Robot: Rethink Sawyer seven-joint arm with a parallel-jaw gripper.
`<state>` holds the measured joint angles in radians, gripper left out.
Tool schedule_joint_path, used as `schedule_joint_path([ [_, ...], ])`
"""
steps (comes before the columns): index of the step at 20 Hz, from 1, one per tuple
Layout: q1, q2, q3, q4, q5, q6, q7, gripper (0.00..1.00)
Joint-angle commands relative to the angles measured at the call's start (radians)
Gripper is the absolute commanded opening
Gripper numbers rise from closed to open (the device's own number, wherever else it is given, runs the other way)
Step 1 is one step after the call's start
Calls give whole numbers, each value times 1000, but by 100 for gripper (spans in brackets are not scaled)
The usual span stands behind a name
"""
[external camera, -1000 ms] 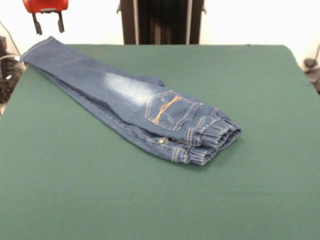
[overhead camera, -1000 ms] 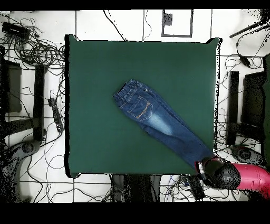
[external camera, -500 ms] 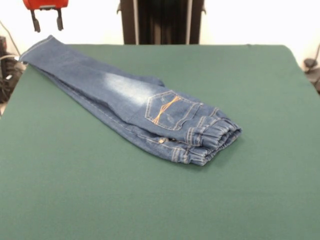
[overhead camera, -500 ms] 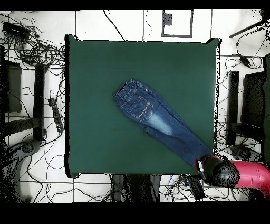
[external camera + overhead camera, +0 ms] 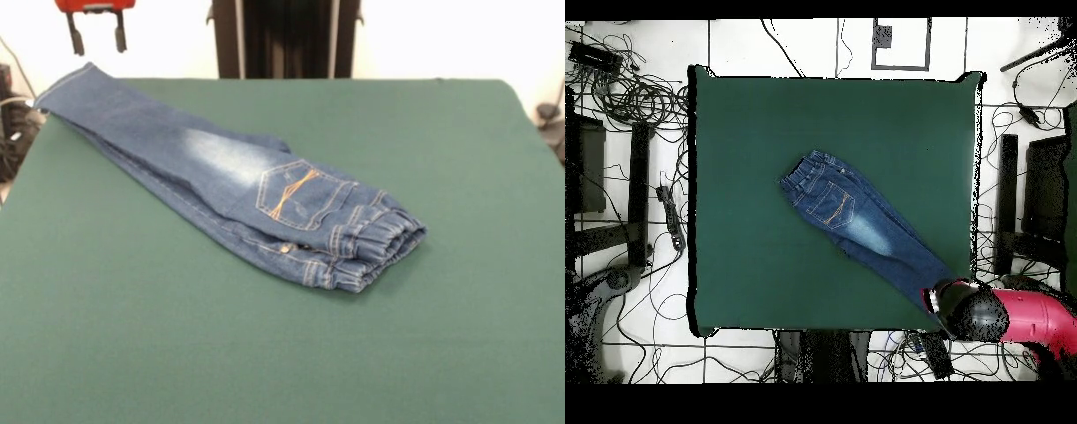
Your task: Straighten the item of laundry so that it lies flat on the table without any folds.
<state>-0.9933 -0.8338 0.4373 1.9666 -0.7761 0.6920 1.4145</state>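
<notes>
The small blue denim jeans (image 5: pixel 238 190) lie folded in half lengthwise on the green table (image 5: pixel 282 353). The elastic waistband (image 5: pixel 375 243) points toward the camera's right. An orange-stitched back pocket (image 5: pixel 296 193) faces up. The leg ends reach the far left corner. In the overhead view the jeans (image 5: pixel 865 228) run diagonally toward the lower right corner of the table (image 5: pixel 745 140). My gripper (image 5: pixel 97 35) hangs open and empty above the leg ends at the top left. In the overhead view the gripper (image 5: pixel 943 303) sits over the leg cuffs.
The robot's pedestal (image 5: pixel 284 37) stands behind the table's far edge. Cables (image 5: pixel 635 90) and dark stands lie on the floor around the table. The red arm (image 5: pixel 1035 325) reaches in from the lower right in the overhead view.
My gripper has shifted slightly right in the front view, moving in over the leg cuffs. The jeans have not moved.
</notes>
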Motion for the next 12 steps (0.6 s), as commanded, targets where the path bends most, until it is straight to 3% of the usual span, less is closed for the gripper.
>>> schedule_joint_path([
  [1, 95, 60, 72, 85, 53, -72, 54, 100],
  [12, 185, 114, -12, 68, 31, -207, 168, 100],
])
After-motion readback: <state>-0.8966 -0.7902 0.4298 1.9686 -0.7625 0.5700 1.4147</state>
